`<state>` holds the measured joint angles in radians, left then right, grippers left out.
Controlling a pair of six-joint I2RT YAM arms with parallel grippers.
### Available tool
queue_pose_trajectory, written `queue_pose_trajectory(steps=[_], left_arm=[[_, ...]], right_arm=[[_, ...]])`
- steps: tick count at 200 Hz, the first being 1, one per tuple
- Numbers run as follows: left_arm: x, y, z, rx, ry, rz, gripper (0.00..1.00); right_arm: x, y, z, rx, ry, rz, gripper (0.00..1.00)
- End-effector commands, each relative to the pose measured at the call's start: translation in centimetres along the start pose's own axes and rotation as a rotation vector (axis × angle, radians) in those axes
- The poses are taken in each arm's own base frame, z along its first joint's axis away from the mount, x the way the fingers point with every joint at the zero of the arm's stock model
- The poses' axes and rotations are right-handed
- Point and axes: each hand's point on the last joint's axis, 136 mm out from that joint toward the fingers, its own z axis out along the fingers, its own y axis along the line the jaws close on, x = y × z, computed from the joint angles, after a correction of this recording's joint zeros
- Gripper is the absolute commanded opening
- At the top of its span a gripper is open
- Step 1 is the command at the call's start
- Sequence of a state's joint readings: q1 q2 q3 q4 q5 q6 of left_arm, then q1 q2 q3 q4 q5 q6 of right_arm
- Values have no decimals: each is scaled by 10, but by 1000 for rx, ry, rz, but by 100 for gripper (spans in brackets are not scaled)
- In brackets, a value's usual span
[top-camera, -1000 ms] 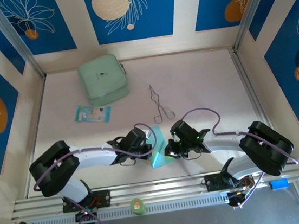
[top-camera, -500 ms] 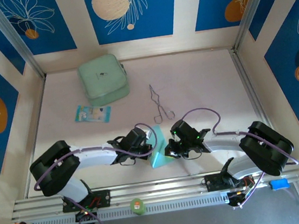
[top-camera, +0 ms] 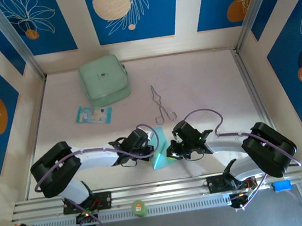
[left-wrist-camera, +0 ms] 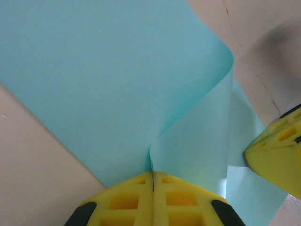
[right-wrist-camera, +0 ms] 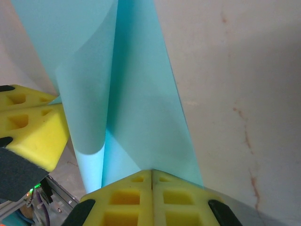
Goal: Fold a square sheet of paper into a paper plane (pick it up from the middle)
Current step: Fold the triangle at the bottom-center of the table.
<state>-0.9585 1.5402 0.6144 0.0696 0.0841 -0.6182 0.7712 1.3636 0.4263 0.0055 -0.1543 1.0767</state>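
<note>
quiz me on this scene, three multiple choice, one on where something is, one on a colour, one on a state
1. Where on the table is the paper?
A far left corner
B middle, toward the near edge
C far right corner

2. What colour is the case?
A orange
B black
C mint green

3. How do the left gripper and right gripper stand?
A both shut on the paper
B both open
C one open, one shut

Answers:
1 B, the top view shows it midway across, in the near part.
2 C, its lid is pale green in the top view.
3 A, in each wrist view the yellow jaws meet with paper pinched between them.
</note>
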Motion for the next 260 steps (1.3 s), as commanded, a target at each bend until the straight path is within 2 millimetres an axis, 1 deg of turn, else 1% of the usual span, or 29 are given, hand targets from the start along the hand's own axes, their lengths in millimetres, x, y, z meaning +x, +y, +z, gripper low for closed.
queue_pose_trajectory(steps=[1,36,91,126,188,232,260], left_arm=[[-2,-1,0,-5,-5,22,4],[-4,-6,0,20,-8,26,4],[-6,-4,-3,9,-21,33,4],[-10,-8,-6,26,-40,43,5],[-5,-6,0,26,-21,43,5],[-11,-11,-3,39,-36,60,5],[-10,-9,-2,30,-32,61,5]], right_arm=[[9,-27,1,102,35,36,2],[10,-28,2,102,38,36,2],[9,-28,1,103,38,38,2],[9,-28,1,104,38,38,2],[9,-28,1,105,38,40,2],[9,-29,1,107,40,41,2],[9,-28,1,105,38,40,2]])
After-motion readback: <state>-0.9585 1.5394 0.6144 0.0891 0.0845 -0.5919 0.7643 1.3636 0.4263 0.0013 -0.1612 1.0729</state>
